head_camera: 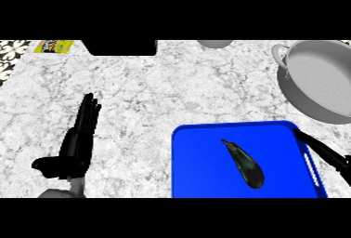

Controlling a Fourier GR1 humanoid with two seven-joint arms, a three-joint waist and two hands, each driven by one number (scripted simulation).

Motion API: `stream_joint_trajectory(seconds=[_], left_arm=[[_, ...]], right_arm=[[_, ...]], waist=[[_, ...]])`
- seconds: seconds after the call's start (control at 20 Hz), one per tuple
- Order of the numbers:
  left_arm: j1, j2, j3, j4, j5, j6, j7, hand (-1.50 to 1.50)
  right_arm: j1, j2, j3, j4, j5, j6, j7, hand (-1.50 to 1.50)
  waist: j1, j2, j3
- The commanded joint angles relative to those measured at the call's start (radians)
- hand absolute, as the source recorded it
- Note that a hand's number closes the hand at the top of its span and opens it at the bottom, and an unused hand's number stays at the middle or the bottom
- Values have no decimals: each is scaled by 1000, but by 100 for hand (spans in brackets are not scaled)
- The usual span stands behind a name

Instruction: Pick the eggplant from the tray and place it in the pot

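A dark, slender eggplant (245,163) lies lengthwise on the blue tray (202,167) at the lower centre-right. The grey metal pot (321,81) stands at the upper right, partly cut by the view's edge. My right hand (325,153) comes in from the lower right, its straight fingers over the tray's right rim, a short way right of the eggplant and apart from it. My left hand (77,139) rests open on the left side of the counter, fingers straight and pointing away, holding nothing.
A black block (120,47) sits at the counter's far edge, with a yellow packet (53,46) to its left and a grey round object (216,43) to its right. White marbled counter lies between tray and pot.
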Motion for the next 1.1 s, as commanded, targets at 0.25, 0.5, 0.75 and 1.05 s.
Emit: stream_joint_trajectory(seconds=[0.25, 0.5, 0.75, 1.05], left_arm=[[-27, -34, 3, -33, -54, 26, 68, 0], [-13, -14, 56, -9, -9, -44, 29, 0], [44, -80, -8, -49, -90, -4, 41, 0], [21, -35, 94, -56, -42, -86, 40, 0]], right_arm=[[-121, 106, 77, 21, 125, 98, 207, -150], [-165, 215, 177, 115, 261, 89, 294, -150], [-180, 251, 111, 209, 282, 157, 185, -150], [-151, 339, 127, 268, 405, 123, 141, -150]], waist=[[-1, 0, 2], [0, 1, 1], [-2, 0, 2], [-2, 0, 2]])
